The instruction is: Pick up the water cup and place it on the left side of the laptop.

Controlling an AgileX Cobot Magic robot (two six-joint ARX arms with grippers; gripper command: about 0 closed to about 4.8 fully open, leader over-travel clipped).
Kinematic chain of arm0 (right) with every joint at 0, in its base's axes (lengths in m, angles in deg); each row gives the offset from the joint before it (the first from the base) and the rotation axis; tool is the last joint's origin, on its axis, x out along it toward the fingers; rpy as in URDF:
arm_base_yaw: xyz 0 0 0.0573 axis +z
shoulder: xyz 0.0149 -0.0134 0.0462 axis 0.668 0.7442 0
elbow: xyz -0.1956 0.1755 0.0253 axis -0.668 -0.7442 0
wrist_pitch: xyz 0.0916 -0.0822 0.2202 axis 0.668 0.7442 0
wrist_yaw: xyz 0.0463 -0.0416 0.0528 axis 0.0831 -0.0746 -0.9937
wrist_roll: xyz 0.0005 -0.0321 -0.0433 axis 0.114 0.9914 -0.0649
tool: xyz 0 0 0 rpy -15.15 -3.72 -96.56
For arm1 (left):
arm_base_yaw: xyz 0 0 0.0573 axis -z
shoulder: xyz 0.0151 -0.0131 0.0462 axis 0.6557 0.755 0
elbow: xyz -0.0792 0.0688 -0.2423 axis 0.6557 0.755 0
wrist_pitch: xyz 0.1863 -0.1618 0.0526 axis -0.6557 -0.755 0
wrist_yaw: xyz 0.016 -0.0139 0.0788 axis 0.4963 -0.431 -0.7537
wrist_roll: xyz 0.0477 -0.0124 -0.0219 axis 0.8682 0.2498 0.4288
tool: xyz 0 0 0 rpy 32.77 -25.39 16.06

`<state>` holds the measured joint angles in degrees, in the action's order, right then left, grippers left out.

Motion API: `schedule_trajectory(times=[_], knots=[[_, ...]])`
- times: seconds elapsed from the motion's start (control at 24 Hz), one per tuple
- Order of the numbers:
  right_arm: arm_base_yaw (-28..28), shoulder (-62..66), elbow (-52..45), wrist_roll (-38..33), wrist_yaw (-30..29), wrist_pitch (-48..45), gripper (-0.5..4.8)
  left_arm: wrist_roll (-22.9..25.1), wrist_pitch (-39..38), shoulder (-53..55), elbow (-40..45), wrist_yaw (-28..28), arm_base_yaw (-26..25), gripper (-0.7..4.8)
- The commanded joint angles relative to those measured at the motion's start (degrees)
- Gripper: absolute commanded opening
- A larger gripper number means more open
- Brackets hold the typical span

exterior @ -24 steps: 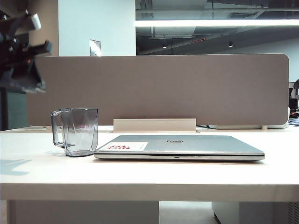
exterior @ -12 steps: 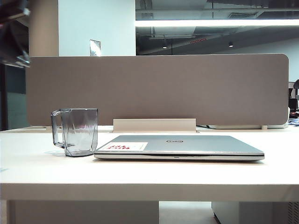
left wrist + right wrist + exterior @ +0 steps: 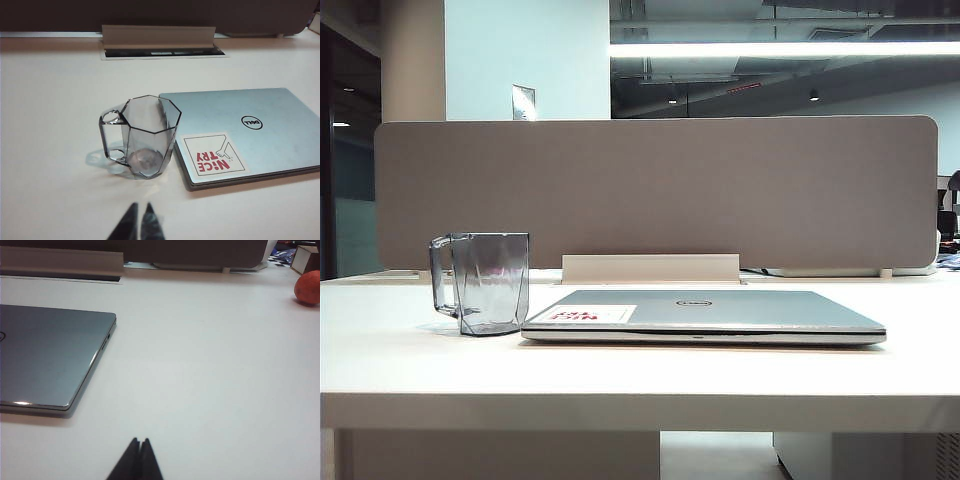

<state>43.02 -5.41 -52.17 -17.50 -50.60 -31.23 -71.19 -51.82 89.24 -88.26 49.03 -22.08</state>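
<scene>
White table, both hands pinched, hovering

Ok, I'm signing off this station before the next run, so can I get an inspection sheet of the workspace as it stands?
Surface: white table, bare around the job's things.
Job's things: water cup upright, beside the closed laptop, at its sticker corner; whether they touch cannot be told.
Clutter: red round object far off by the table's edge.
Grippers: left claw nearly shut, empty, short of the cup; right claw shut, empty, over bare table beside the laptop.
Cables: nothing seen; a cable slot sits behind the cup.
Surroundings: grey divider panel behind the table.
</scene>
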Motion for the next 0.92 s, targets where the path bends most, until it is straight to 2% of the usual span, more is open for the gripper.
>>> schedule_trajectory(times=[0.04, 0.17, 0.33, 0.58, 0.67, 0.87, 0.92], knots=[[-0.04, -0.07, -0.22, -0.04, 0.07, -0.59, -0.05, -0.20, -1.18, -2.27, 1.29, -0.13, -0.35, 0.16], [-0.04, -0.07, -0.22, -0.04, 0.07, -0.61, -0.05, -0.17, -1.01, -6.01, 3.56, 0.04, -1.95, 0.16], [-0.04, -0.07, -0.22, -0.04, 0.07, -0.59, -0.05, -0.26, -0.61, -14.38, 8.68, 0.76, -8.26, 0.16], [-0.04, -0.07, -0.22, -0.04, 0.07, -0.59, -0.05, -0.42, 0.44, -18.80, 12.39, 5.57, -16.06, 0.16], [-0.04, -0.07, -0.22, -0.04, 0.07, -0.59, -0.05, -0.39, 1.57, -20.59, 14.01, 5.62, -17.90, 0.16], [0.00, -0.07, -0.22, -0.04, 0.07, -0.63, -0.05, 0.26, 3.39, -22.43, 16.94, 5.64, -18.62, 0.16], [0.02, -0.11, -0.22, -0.04, 0.07, -0.46, -0.05, 0.28, 5.62, -22.43, 18.38, 5.66, -18.62, 0.17]])
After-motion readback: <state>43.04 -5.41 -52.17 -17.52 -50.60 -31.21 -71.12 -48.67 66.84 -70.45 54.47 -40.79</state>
